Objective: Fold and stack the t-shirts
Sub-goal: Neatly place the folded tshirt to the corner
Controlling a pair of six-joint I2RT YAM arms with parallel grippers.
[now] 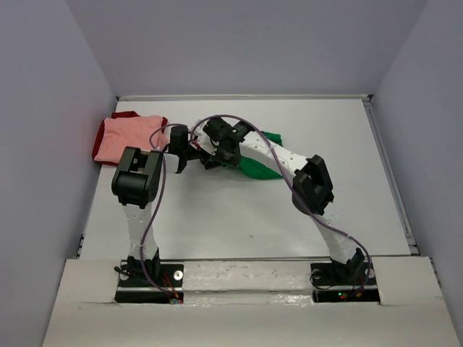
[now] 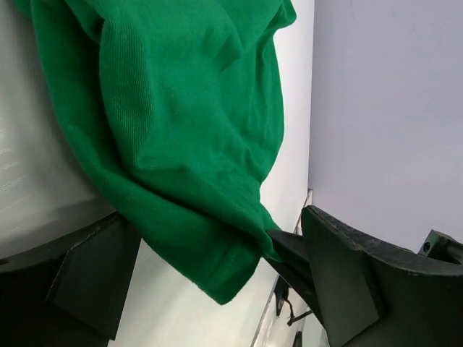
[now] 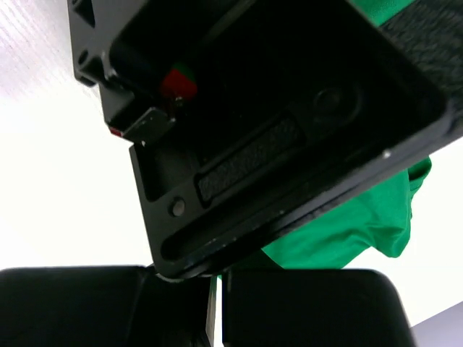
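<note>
While both arms lean in over the middle of the table (image 1: 217,224), the green t-shirt (image 1: 255,168) is bunched under their wrists, well apart from the other two. The left gripper (image 2: 217,242) has its jaws wide apart, and the green cloth fills the space between them, touching one finger (image 2: 340,275). The right gripper (image 3: 217,307) has its jaws closed. At the far left corner, the salmon pink t-shirt (image 1: 130,139) lies folded on the dark red t-shirt (image 1: 124,114).
</note>
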